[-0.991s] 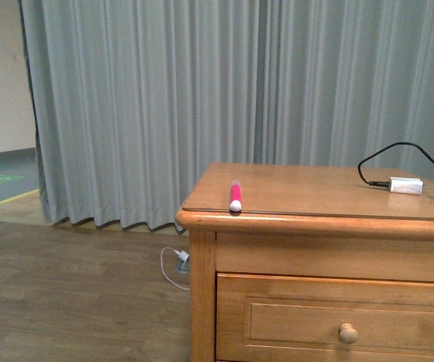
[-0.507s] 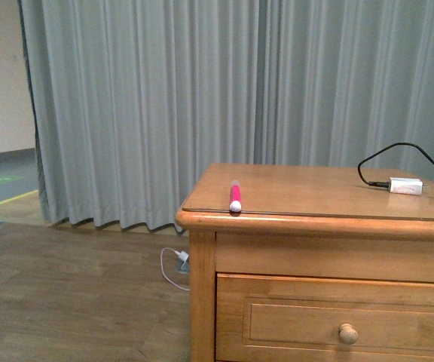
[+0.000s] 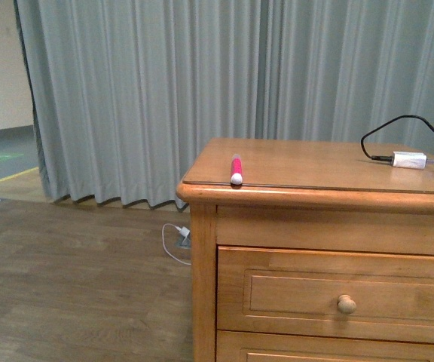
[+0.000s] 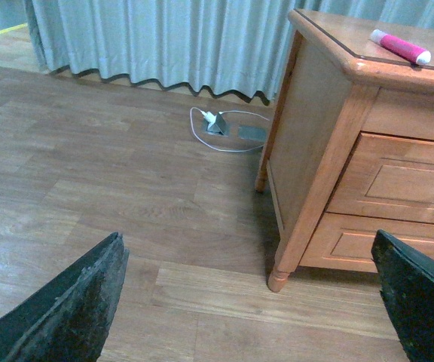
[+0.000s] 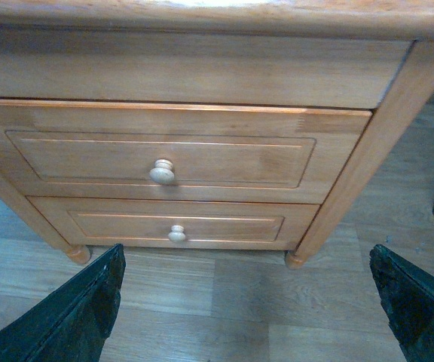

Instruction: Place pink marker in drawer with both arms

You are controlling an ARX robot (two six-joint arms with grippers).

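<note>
The pink marker [image 3: 236, 169] lies on the wooden cabinet's top near its front left corner, white cap toward me; it also shows in the left wrist view [image 4: 400, 47]. The top drawer [image 3: 336, 294] is shut, with a round knob [image 3: 346, 304]; the right wrist view shows it [image 5: 164, 154] with its knob [image 5: 162, 172]. My left gripper [image 4: 251, 302] is open and empty, low over the floor left of the cabinet. My right gripper [image 5: 247, 302] is open and empty, in front of the drawers and below them. Neither arm shows in the front view.
A second, lower drawer [image 5: 175, 223] sits under the top one. A small white box with a black cable [image 3: 409, 159] lies on the cabinet top at the right. A floor socket with a white plug and cord [image 4: 218, 123] is left of the cabinet. Grey curtains hang behind.
The front view has shifted: the cabinet sits a little higher in the frame, with more of the drawer front visible. The marker has not moved on the cabinet top.
</note>
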